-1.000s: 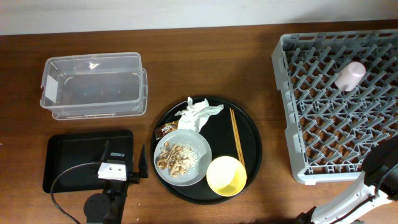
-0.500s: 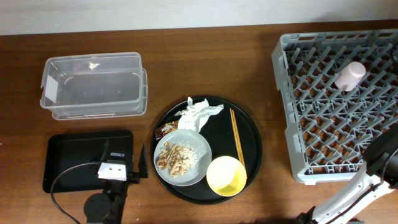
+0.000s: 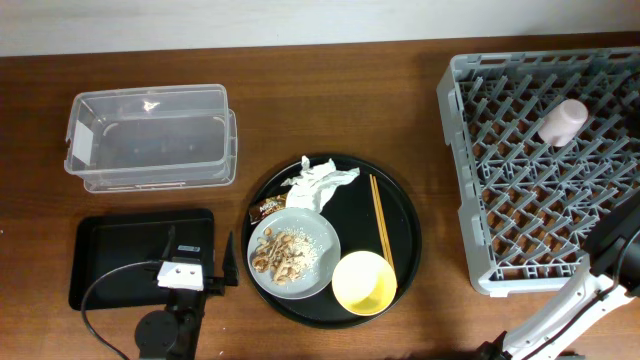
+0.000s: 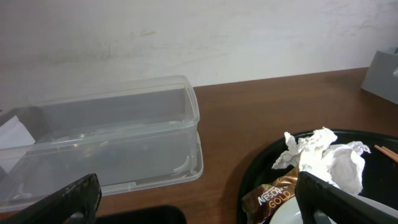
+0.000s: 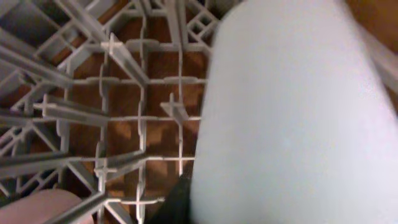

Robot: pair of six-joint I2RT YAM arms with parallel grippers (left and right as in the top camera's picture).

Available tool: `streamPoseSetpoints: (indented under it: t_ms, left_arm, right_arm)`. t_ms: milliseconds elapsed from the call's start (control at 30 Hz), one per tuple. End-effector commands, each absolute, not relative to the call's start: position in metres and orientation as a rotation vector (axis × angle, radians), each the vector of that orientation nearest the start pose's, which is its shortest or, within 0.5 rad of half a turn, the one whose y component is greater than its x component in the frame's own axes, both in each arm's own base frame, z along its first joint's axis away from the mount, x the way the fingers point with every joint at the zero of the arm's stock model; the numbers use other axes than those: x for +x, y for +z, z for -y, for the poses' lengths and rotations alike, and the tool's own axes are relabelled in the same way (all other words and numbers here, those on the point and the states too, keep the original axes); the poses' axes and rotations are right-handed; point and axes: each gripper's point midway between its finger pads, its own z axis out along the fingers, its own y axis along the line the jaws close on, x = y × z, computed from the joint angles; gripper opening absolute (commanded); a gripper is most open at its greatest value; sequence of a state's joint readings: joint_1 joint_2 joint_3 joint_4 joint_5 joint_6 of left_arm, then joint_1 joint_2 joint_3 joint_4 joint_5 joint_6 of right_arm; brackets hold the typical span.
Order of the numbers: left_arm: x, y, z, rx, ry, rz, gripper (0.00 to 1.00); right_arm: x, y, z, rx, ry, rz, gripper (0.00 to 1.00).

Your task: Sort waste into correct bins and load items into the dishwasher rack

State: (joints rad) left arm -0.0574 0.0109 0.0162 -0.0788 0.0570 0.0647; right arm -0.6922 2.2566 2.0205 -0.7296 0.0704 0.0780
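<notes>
Two claws show opposite states. The left claw [image 4: 198,190] gapes wide and empty near the bench's [image 3: 330,90] front edge, between the shallow black tray [image 3: 120,250] at the front left corner and the round black tray [image 3: 405,215] in the middle. The right claw is shut tight, and its arm [image 3: 618,255] is over the rack [image 3: 500,150] at the bench's right edge. I cannot tell if it grips anything, because a pale blurred shape [image 5: 292,112] fills its camera. On the round tray lie a napkin [image 3: 320,185], a wrapper [image 3: 266,210] just beside the plate [image 3: 318,232], food scraps [image 3: 280,255] on that plate, a yellow bowl [image 3: 364,283] and chopsticks [image 3: 380,228]. The clear tub [image 3: 150,135] sits toward the back left corner. The pink cup [image 3: 563,121] lies in the rack's back right part.
</notes>
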Motion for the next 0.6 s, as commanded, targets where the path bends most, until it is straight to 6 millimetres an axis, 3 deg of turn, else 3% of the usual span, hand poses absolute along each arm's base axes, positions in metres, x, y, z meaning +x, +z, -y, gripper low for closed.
streamPoseSetpoints:
  t_ms: [0, 233, 333, 400, 467, 567]
  left_arm:
    - [0.245, 0.158, 0.025, 0.164, -0.037, -1.636, 0.99]
    - [0.245, 0.158, 0.025, 0.164, -0.037, -1.636, 0.99]
    - [0.245, 0.158, 0.025, 0.164, -0.037, -1.636, 0.99]
    - [0.245, 0.158, 0.025, 0.164, -0.037, -1.636, 0.99]
    - [0.245, 0.158, 0.025, 0.164, -0.037, -1.636, 0.99]
    - [0.245, 0.158, 0.025, 0.164, -0.037, -1.636, 0.99]
  right_arm:
    - [0.437, 0.154, 0.372, 0.971, -0.320, -2.321, 0.04]
    - [0.422, 0.214, 0.359, 0.946, -0.339, -2.254, 0.04]
    - [0.418, 0.235, 0.344, 0.914, -0.281, -2.243, 0.04]
    - [0.427, 0.247, 0.319, 0.837, -0.112, -2.239, 0.04]
    - [0.443, 0.259, 0.275, 0.642, 0.170, -2.243, 0.04]
    - [0.448, 0.259, 0.244, 0.473, 0.360, -2.251, 0.04]
